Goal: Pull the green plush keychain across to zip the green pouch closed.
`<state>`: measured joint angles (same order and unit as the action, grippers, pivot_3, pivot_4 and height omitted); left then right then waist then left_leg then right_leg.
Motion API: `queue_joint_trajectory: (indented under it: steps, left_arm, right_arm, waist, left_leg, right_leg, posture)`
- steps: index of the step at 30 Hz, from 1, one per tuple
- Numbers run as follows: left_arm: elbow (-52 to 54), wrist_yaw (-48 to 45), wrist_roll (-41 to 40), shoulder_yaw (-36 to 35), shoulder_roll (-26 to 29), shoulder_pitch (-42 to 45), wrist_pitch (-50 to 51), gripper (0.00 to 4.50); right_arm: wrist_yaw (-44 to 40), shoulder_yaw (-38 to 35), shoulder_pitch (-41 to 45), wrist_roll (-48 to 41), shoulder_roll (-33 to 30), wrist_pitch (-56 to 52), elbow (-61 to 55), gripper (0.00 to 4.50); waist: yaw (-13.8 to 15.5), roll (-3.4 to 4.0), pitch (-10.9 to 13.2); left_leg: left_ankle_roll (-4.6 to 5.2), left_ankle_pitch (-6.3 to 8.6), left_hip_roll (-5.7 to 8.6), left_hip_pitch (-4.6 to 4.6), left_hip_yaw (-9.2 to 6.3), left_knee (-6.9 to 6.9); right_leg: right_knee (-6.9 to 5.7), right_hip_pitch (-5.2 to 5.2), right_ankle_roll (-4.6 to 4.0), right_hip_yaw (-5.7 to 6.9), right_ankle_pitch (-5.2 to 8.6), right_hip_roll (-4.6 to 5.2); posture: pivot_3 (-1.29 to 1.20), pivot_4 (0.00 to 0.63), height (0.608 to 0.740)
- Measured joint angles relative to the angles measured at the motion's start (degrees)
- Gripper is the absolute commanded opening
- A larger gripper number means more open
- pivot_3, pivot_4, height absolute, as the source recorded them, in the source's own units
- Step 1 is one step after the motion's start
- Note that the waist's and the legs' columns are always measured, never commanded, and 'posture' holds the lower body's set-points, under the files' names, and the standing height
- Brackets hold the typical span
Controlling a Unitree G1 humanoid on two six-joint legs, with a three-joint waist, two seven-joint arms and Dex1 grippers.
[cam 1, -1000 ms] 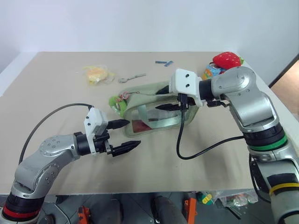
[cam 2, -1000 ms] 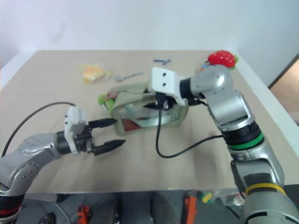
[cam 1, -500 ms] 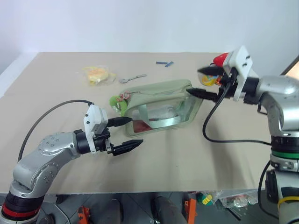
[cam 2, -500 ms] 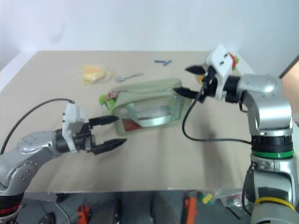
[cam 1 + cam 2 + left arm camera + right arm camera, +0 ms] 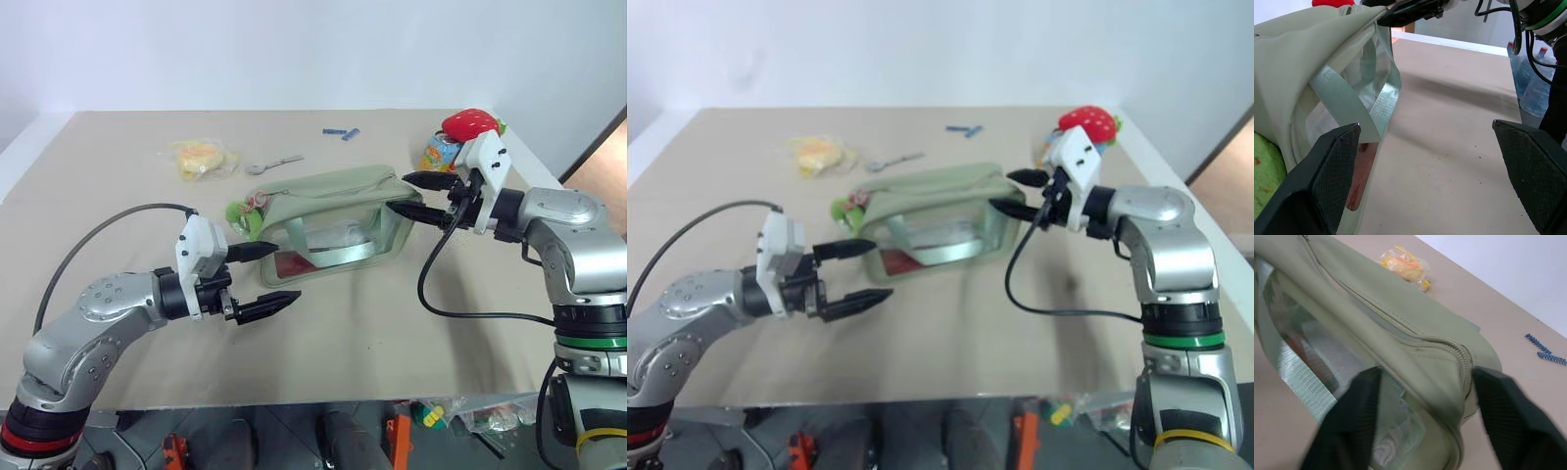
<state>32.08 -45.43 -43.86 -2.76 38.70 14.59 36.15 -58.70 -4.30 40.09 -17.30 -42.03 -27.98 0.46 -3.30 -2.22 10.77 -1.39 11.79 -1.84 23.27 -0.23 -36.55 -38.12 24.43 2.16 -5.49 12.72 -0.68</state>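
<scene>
**Both grippers at the pouch ends**

Your left gripper [image 5: 263,278] sits nearest, level, jaws wide apart near the green pouch [image 5: 333,223]. The green plush keychain [image 5: 245,216] lies at that end. Your right gripper [image 5: 413,195] straddles the pouch's far corner, jaws apart. Beyond: one spoon [image 5: 273,164], one yellow packet [image 5: 205,157], one red plush strawberry [image 5: 468,123].
</scene>
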Motion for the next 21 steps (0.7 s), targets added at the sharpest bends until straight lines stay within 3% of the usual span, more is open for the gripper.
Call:
queue_joint_trajectory:
  steps: [4,15,16,21]
  left_arm:
    - [0.1,0.2,0.0,0.0,0.0,0.1,0.2,4.5]
    - [0.1,0.2,0.1,0.5,0.0,0.9,0.5,4.5]
    - [0.1,0.1,0.1,0.6,0.0,0.9,0.5,4.5]
    - [0.1,0.0,0.4,1.3,0.0,1.2,0.5,4.5]
  right_arm:
    - [-0.1,0.0,-1.9,-0.2,-0.3,0.7,0.0,0.08]
    - [-1.1,0.0,-4.1,-1.0,-1.9,1.5,-2.8,0.08]
    - [-1.2,-0.1,-4.1,-1.8,-1.9,0.6,-3.0,0.76]
    - [-1.1,-0.6,-3.9,-4.7,-2.4,-1.6,-3.9,2.45]
  waist:
    - [0.0,0.0,0.0]
    - [0.0,-0.01,0.0]
    - [0.0,-0.01,0.0]
    - [0.0,-0.01,0.0]
  left_leg:
    - [0.0,0.0,-0.01,-0.01,-0.01,0.0]
    - [0.0,0.0,0.0,-0.03,-0.02,-0.02]
    - [0.0,0.0,-0.01,-0.03,-0.02,-0.01]
    - [0.0,0.0,-0.02,-0.03,-0.03,-0.01]
  right_leg:
    - [0.0,0.0,-0.01,0.01,0.0,-0.01]
    - [0.0,-0.04,0.0,0.01,0.0,-0.01]
    - [0.0,-0.03,0.0,0.01,0.0,-0.01]
    - [0.0,-0.03,0.0,0.03,0.0,-0.02]
  posture:
    - [0.0,0.15,0.74]
    - [0.0,0.15,0.74]
    - [0.0,0.15,0.74]
    - [0.0,0.15,0.74]
